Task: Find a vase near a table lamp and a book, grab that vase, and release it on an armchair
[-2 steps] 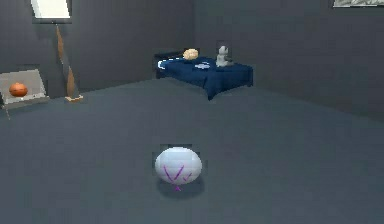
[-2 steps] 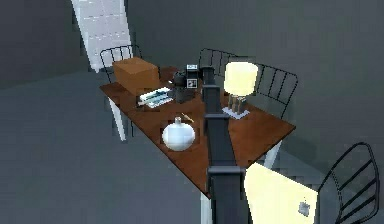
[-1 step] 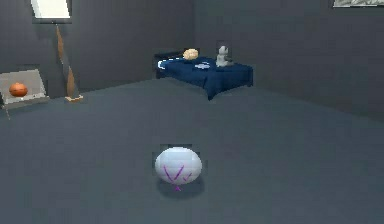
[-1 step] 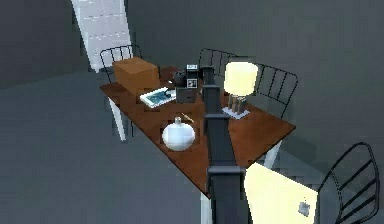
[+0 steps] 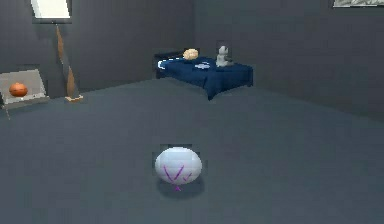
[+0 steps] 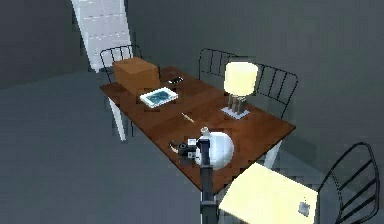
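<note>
At the end of the dark arm, the hand (image 6: 184, 150) is seen low over the wooden bench (image 6: 190, 112), close to the bench's nearest corner. Whether it is wide or narrow cannot be told, and because the vase stands on the bench right at it, it cannot be told whether anything is held. The vase (image 6: 220, 150), white and rounded, is placed by the bench's short end on the arm side view's right, just beside the hand. Farther along that end, toward the far edge, a table lamp (image 6: 239, 85) with a pale shade is set. A book (image 6: 160, 96) with a blue and white cover lies nearer the middle of the bench, and a brown box (image 6: 134, 72) is placed at the opposite end. The grasping step is judged to be in hand, since this vase sits near both lamp and book. The next move is judged to call for a firm hold and a straight lift clear of bench and lamp, after which an armchair must be sought. Counted on the bench are one vase, one lamp, one book and one box. Around it four dark wire chairs (image 6: 222, 62) are counted, one with a pale yellow seat (image 6: 270, 190). In the forward view, one white rounded object (image 5: 178, 166) with purple marks lies on the floor, and one blue bed (image 5: 215, 78) stands by the far wall.
</note>
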